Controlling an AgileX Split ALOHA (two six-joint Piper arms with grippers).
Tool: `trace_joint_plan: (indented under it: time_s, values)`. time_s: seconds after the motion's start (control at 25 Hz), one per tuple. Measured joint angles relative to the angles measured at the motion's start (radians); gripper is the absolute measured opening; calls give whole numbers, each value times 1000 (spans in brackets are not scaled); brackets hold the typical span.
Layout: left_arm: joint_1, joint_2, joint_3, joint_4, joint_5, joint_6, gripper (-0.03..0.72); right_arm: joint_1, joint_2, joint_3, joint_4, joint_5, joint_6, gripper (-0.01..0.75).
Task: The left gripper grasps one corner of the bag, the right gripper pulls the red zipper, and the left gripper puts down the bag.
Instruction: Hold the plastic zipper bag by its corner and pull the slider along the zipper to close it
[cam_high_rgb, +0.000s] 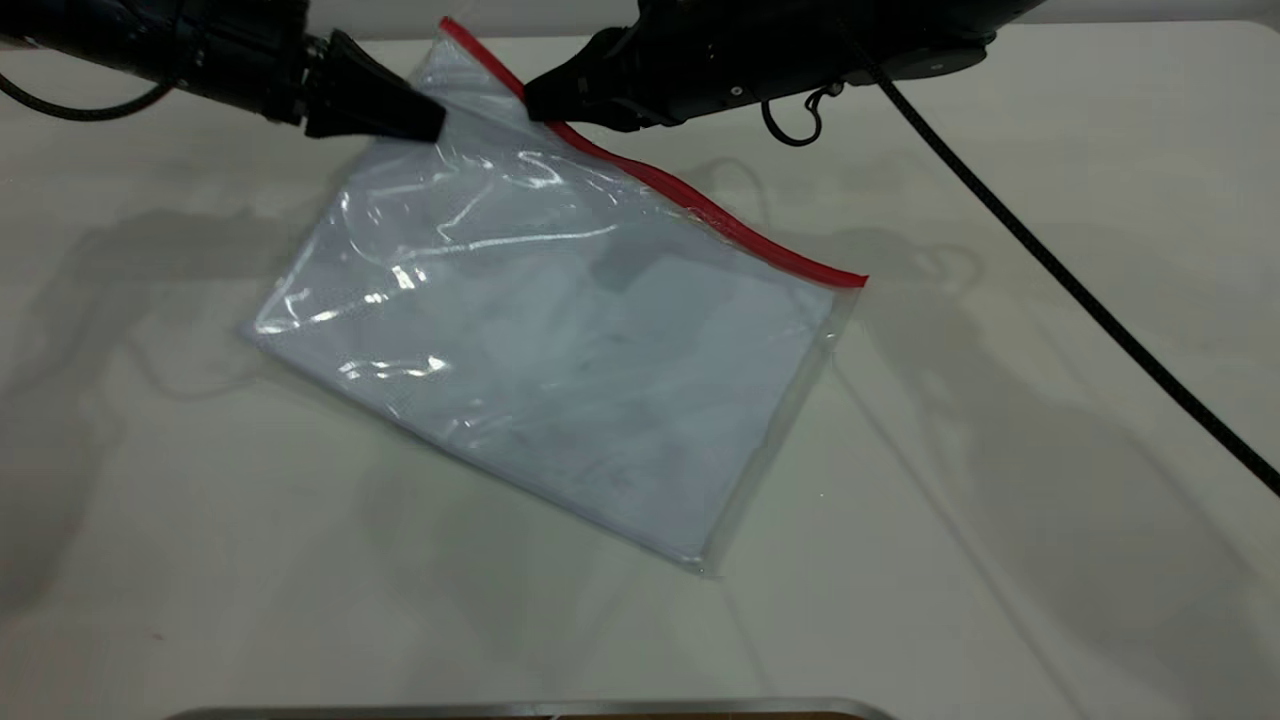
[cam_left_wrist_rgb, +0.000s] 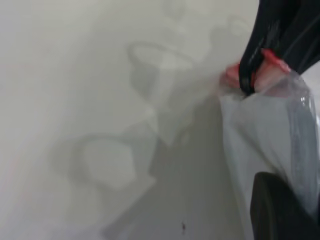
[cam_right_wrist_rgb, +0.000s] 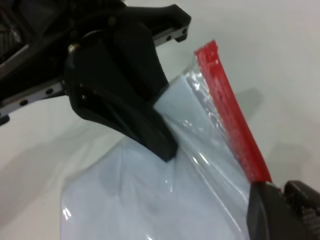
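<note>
Holding bag (cam_high_rgb: 560, 340) corner: left pincer (cam_high_rgb: 435, 125) clamped, lifted off table (cam_high_rgb: 1000, 500). Right pincer (cam_high_rgb: 535, 100) closed on zipper (cam_high_rgb: 700, 205) beside it; pull, set-down remain.

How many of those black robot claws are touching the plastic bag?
2. The left gripper pinches the bag at its raised far corner; the right gripper sits on the red zipper beside it.

The clear, pale bluish bag (cam_high_rgb: 560, 340) lies slanted across the frame's centre, its upper corner lifted toward top centre. Its red zipper (cam_high_rgb: 700, 205) edges the upper-right side, running down toward centre right.
</note>
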Motion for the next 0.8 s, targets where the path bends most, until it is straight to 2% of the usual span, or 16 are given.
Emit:
trace_joint_plan:
  time_s: [0.28, 0.6, 0.8]
  values:
    - [17, 3, 8, -151, 22, 66, 50, -15, -3, -9, -38, -3, -1, 33]
    - [24, 3, 8, -247, 27, 113, 50, -39, -11, -9, -86, -24, 4, 33]
    - [28, 4, 8, -297, 27, 129, 50, -74, -11, -9, -195, -30, 43, 33]
